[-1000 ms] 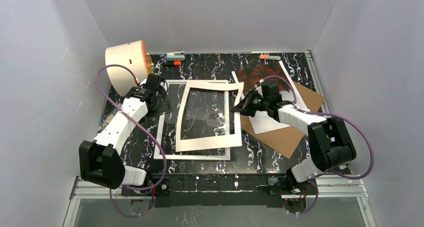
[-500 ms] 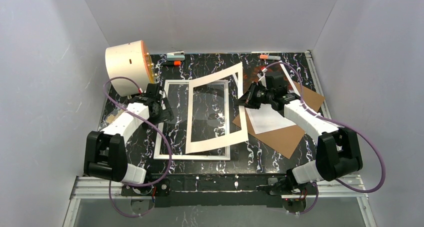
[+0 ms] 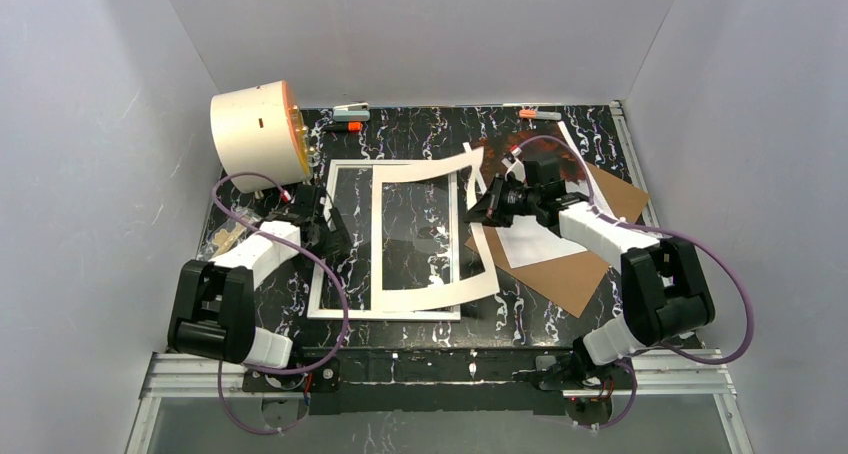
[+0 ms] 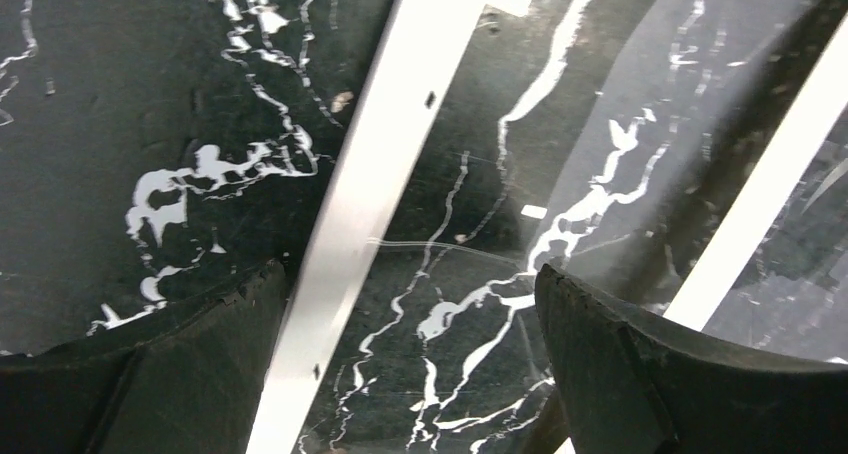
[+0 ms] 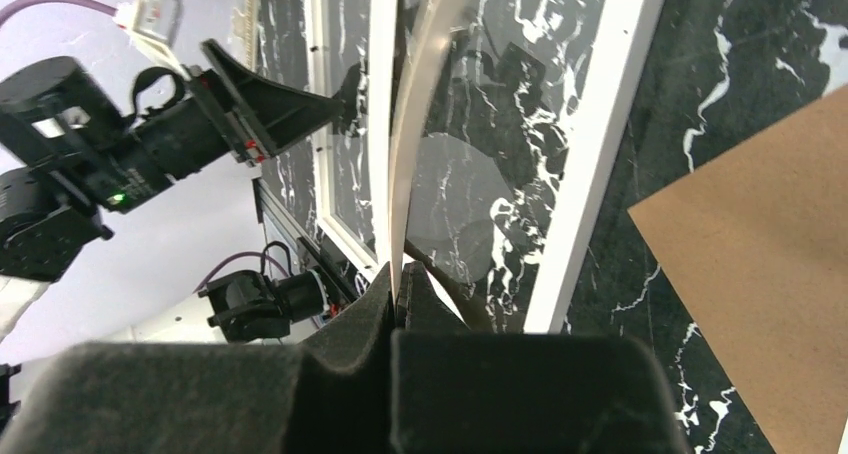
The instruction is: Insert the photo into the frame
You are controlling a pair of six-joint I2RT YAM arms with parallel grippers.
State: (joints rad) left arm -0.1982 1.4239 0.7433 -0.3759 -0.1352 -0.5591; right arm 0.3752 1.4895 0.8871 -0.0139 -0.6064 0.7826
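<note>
Perhaps astride frame (image 4: 370,204) edge, left pincer (image 4: 408,279), right pincer (image 5: 398,274) pinching mat (image 5: 420,94)

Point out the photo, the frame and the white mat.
the photo (image 3: 530,244): top external view, on its pale half, which lies over the brown board.
the frame (image 3: 340,314): top external view, on its near white edge.
the white mat (image 3: 378,239): top external view, on its left strip.
</note>
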